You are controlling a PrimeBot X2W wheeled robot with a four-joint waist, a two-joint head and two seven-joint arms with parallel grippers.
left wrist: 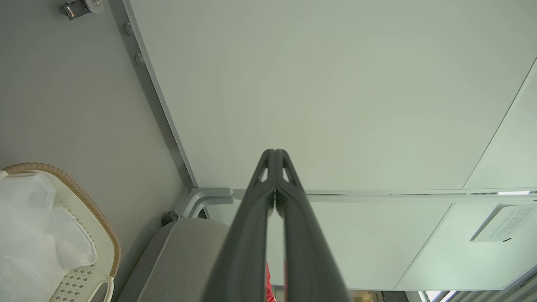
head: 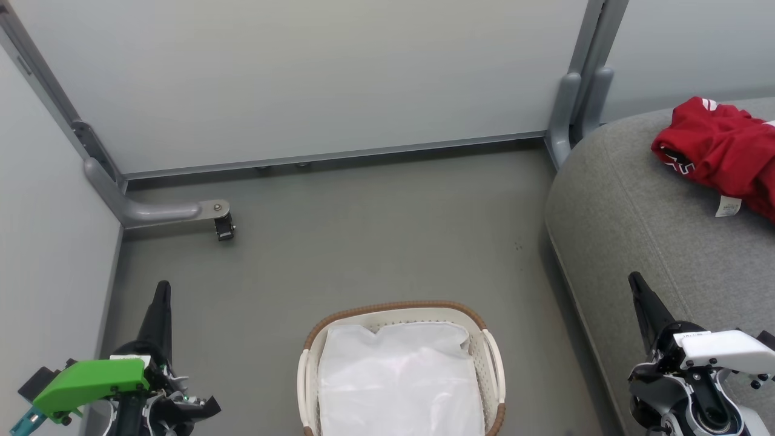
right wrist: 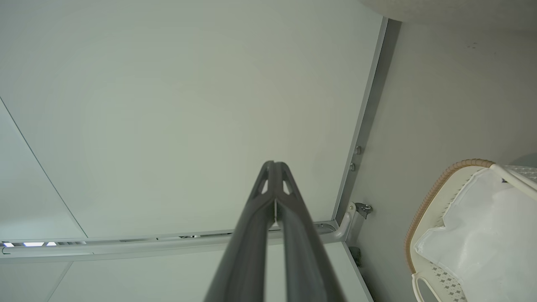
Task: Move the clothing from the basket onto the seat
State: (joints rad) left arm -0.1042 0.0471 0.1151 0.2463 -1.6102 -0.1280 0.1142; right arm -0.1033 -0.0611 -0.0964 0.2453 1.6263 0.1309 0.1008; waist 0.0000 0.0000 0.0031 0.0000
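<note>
Clothing point(head: 720, 145): bunched red heap lying on the seat point(head: 629, 206), far right of the head view, white tag showing; right part cut off by the picture edge.
Basket point(head: 491, 357): on the floor point(head: 363, 242) just left of the seat, holding a white lining point(head: 399, 381); no red visible inside.
Left jaws: closed, tips pressed together, gripping nothing; low at the left of the head view, apart from the basket.
Right jaws: closed and empty; low at the right, by the seat's near side.
Task status: judged done or nearly so, going by the red heap on the cushion.
Risk, hidden garment: possibly something under the lining, not checkable from here; stopping too early possible.
Risk, wrong grab: another reach into the basket likely to pinch the lining and drag the light basket along.
Risk, slide-off: extent of the heap past the frame unknown; any overhang on the rounded cushion edge could pull the soft fabric to the floor.
Risk, collision: right arm close beside the cushion; a careless swing could brush the upholstery or nudge the heap.
</note>
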